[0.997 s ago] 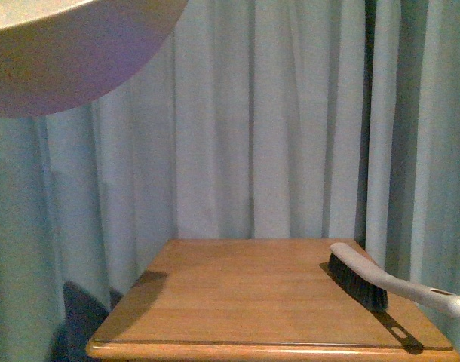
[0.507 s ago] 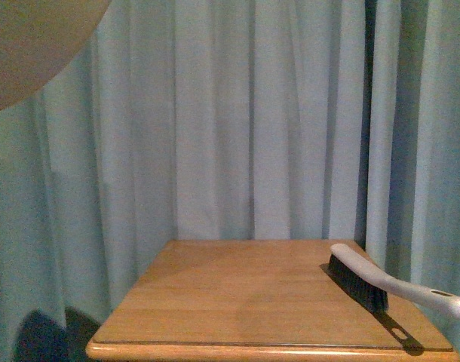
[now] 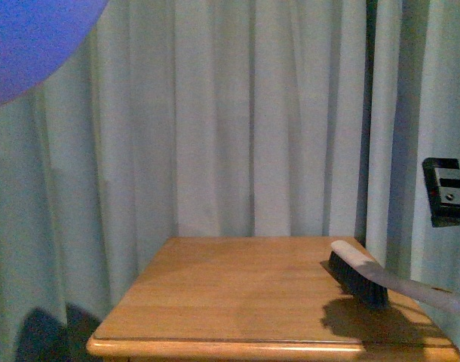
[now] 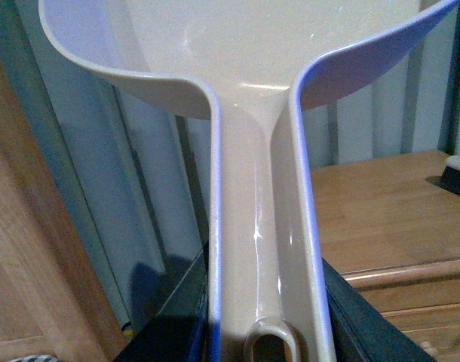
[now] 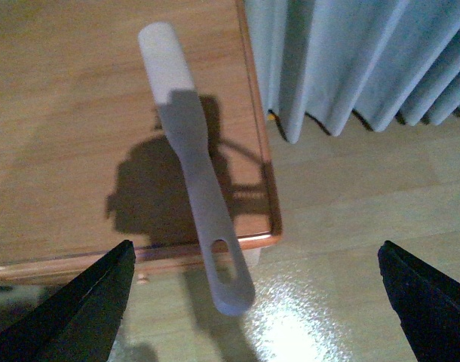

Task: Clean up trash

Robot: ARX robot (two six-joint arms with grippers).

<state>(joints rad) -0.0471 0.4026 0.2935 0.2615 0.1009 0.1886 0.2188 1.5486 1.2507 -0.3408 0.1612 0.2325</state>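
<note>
The trash does not show in any view. My left gripper (image 4: pixel 265 320) is shut on the handle of the beige dustpan (image 4: pixel 237 53), whose pan is raised in front of the curtain. In the front view the dustpan (image 3: pixel 26 45) fills the top left corner, tinted blue. Part of my right gripper (image 3: pixel 447 192) shows at the right edge, above a hand brush (image 3: pixel 363 279) lying on the wooden table (image 3: pixel 230 302). In the right wrist view the right gripper (image 5: pixel 253 305) is open, its fingers (image 5: pixel 75 313) wide apart over the brush handle (image 5: pixel 215 226), which overhangs the table edge.
Pale blue curtains (image 3: pixel 253 121) hang behind and beside the table. The table's corner (image 5: pixel 271 234) borders light flooring (image 5: pixel 351 219). A drawer front (image 4: pixel 411 294) shows under the tabletop. A wooden panel (image 4: pixel 26 249) stands beside the dustpan.
The right gripper has come into the front view at the right edge, and its shadow now lies over the brush. The dustpan moved up and left a second ago.
</note>
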